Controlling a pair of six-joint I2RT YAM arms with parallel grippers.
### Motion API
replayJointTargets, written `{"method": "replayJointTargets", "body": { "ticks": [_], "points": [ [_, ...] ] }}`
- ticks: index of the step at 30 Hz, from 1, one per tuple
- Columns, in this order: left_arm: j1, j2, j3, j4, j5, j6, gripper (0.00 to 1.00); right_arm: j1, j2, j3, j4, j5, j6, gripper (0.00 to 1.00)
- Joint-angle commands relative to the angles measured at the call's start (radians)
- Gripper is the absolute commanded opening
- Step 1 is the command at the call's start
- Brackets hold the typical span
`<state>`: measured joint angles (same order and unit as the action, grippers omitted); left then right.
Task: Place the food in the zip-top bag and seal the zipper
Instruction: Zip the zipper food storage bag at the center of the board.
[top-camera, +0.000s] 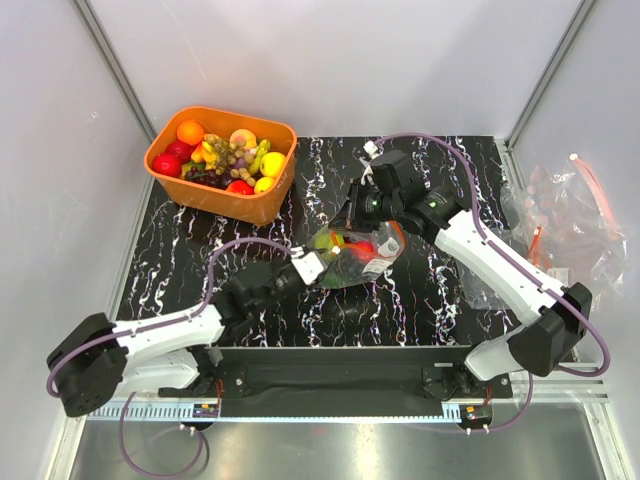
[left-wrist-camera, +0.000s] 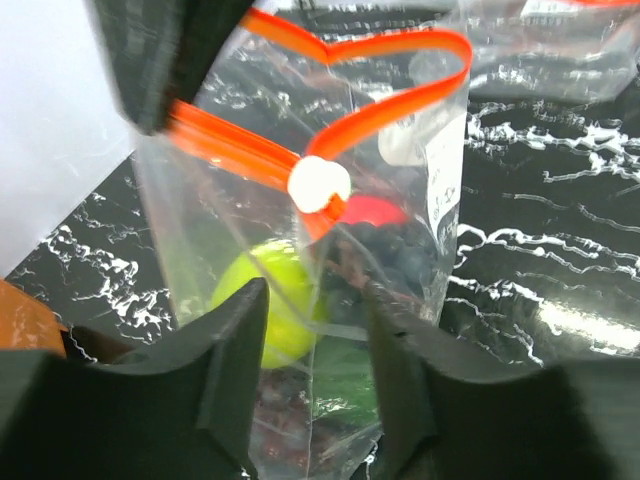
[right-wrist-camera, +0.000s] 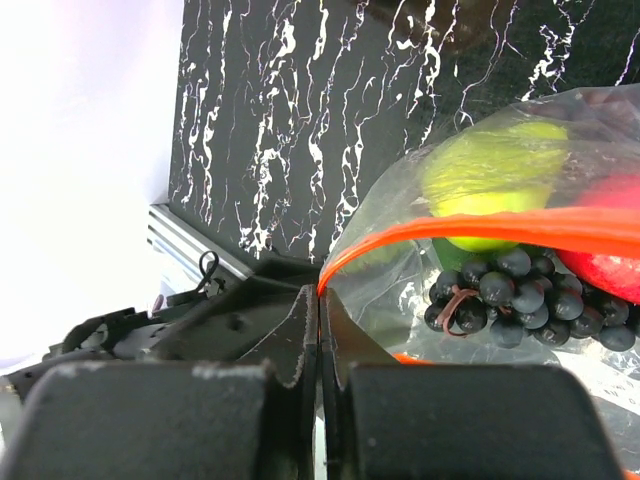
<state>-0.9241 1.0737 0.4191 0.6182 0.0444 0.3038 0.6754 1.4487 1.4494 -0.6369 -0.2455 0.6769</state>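
Black marble-look tabletop (top-camera: 420, 300) with white veins, plain pale walls all round. The orange plastic basket (top-camera: 230, 205) sits at the far left, heaped with toy fruit, and a loose pile of spare clear bags (top-camera: 570, 215) lies off the right edge.

The clear zip-top plastic bag (left-wrist-camera: 400, 220) is held upright mid-table between the two arms, already loaded. Through the plastic you can see a yellow-green fruit (right-wrist-camera: 490, 185), a dark grape bunch (right-wrist-camera: 520, 295) and a red piece (right-wrist-camera: 610, 260).

The left gripper (left-wrist-camera: 317, 295) has its fingers apart, about halfway. The bag runs up through the gap between them, but I honestly can't tell if the pads are pressing the plastic. Just past the fingertips the orange-red zipper strip (left-wrist-camera: 390, 105) loops open, with its white slider tab (left-wrist-camera: 318, 185) sitting on it.

The right gripper (right-wrist-camera: 318, 300) has its fingers squeezed right together, pinching the end of the zipper strip at the bag's corner.

For pose, the left arm lies low along the near edge and reaches right to the bag's near-left side. The right arm stretches from the near right toward the far middle, its wrist bent back down onto the bag's far side.
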Motion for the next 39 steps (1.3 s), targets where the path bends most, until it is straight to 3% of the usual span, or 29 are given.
{"method": "replayJointTargets", "body": {
  "ticks": [1, 2, 3, 4, 8, 9, 12, 16, 20, 25, 27, 34, 39],
  "points": [
    [-0.009, 0.051, 0.059, 0.095, -0.034, 0.021, 0.39, 0.006, 0.001, 0.055, 0.026, -0.005, -0.002, 0.0],
    [-0.01, 0.06, 0.07, 0.097, -0.04, 0.02, 0.29, 0.007, -0.002, 0.055, 0.028, -0.003, -0.002, 0.0],
    [-0.009, 0.066, 0.076, 0.095, -0.044, 0.017, 0.09, 0.007, -0.004, 0.055, 0.026, -0.003, 0.0, 0.0],
    [-0.009, 0.075, 0.081, 0.089, -0.076, 0.008, 0.0, 0.007, -0.004, 0.051, 0.023, -0.002, -0.003, 0.0],
    [-0.01, 0.06, 0.087, 0.069, -0.098, -0.002, 0.0, 0.006, -0.02, 0.04, 0.003, 0.009, -0.026, 0.04],
    [-0.009, 0.042, 0.081, 0.066, -0.098, -0.006, 0.0, 0.006, -0.022, 0.039, -0.006, 0.014, -0.04, 0.17],
    [-0.002, 0.003, 0.086, 0.026, -0.094, -0.046, 0.0, 0.006, -0.034, 0.054, -0.067, 0.069, -0.12, 0.42],
    [0.019, -0.035, 0.113, -0.103, -0.022, -0.107, 0.0, 0.006, -0.082, 0.051, -0.099, 0.083, -0.276, 0.46],
    [0.056, -0.09, 0.086, -0.107, 0.04, -0.175, 0.0, 0.006, -0.178, -0.006, -0.02, 0.037, -0.425, 0.52],
    [0.214, -0.152, 0.086, -0.133, 0.218, -0.331, 0.0, 0.006, -0.298, -0.112, 0.11, -0.053, -0.684, 0.57],
    [0.276, -0.162, 0.099, -0.162, 0.311, -0.367, 0.0, 0.006, -0.326, -0.15, 0.178, -0.133, -0.781, 0.64],
    [0.32, -0.189, 0.13, -0.253, 0.388, -0.365, 0.0, 0.007, -0.295, -0.193, 0.285, -0.336, -1.172, 0.61],
    [0.321, -0.201, 0.096, -0.195, 0.38, -0.385, 0.0, 0.012, -0.232, -0.163, 0.286, -0.457, -1.362, 0.59]
  ]
}}
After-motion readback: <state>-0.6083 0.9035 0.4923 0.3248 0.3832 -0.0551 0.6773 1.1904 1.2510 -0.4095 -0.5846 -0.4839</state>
